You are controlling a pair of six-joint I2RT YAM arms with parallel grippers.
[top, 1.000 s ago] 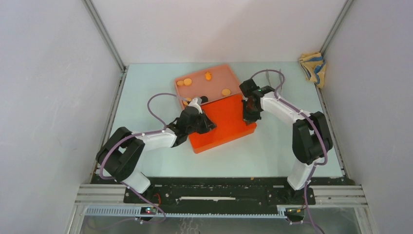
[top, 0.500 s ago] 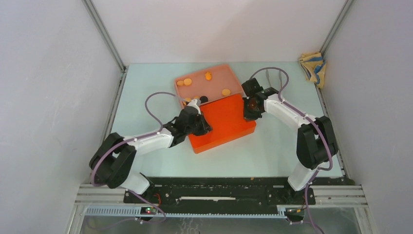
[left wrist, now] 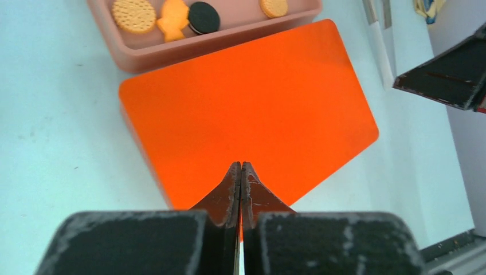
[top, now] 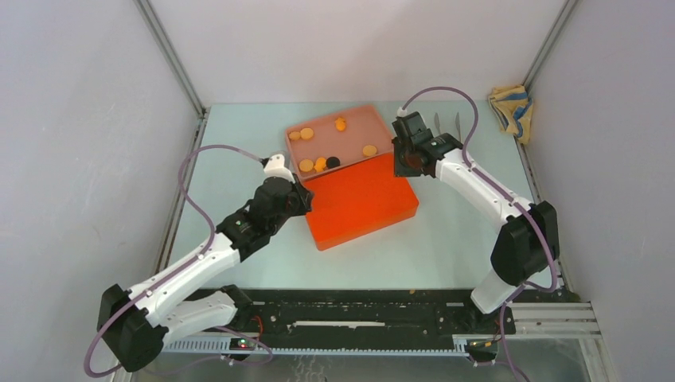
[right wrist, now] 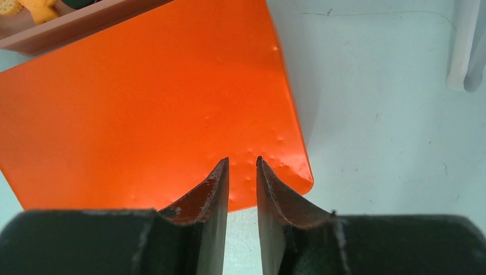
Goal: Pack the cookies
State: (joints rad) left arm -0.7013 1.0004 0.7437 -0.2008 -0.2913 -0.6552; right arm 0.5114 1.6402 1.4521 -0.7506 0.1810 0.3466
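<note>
Where they lie in tray [left wrist: 229, 40], cookies [left wrist: 133, 14] orange, one black.

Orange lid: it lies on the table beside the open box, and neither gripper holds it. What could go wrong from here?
The lid lies flat, close against the box, so a grasp at its edge may slip or shove it into the box. The left gripper is shut and the right gripper barely open; unless opened, they would only push the lid. Cookies lie loose by the box's near wall; a knock could jostle them.
</note>
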